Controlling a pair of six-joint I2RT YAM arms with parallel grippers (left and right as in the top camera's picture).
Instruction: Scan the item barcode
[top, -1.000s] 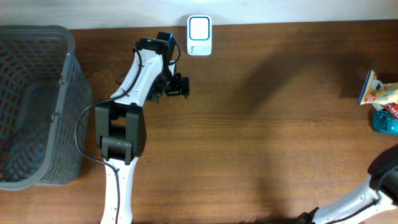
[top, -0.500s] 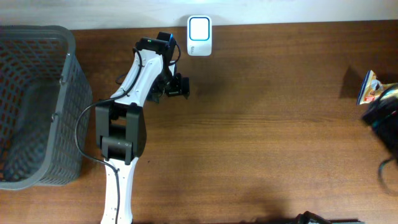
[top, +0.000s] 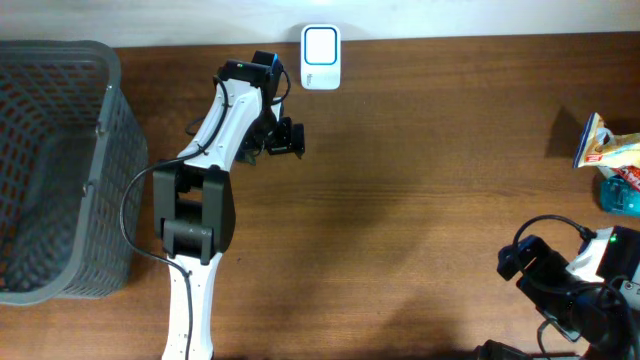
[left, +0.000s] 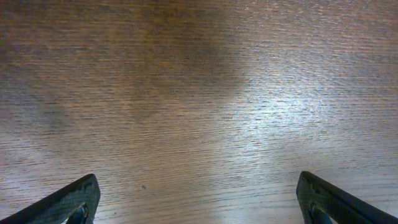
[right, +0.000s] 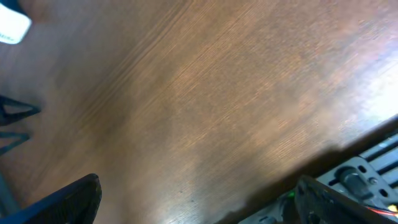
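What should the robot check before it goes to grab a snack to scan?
1. Right hand open and empty: ok, its jaws stand wide with only wood between them.
2. Left hand open and empty: ok, same there.
3. Items to pick from are in view: ok, a snack bag and a blue pack lie at the far right.
4. Scanner free of clutter: ok, nothing lies in front of it.
5. A barcode can be seen on an item: cannot tell, the packs are too small and cut off by the picture edge.
6. An item is in a hand, ready to scan: not ok, none is picked up yet.
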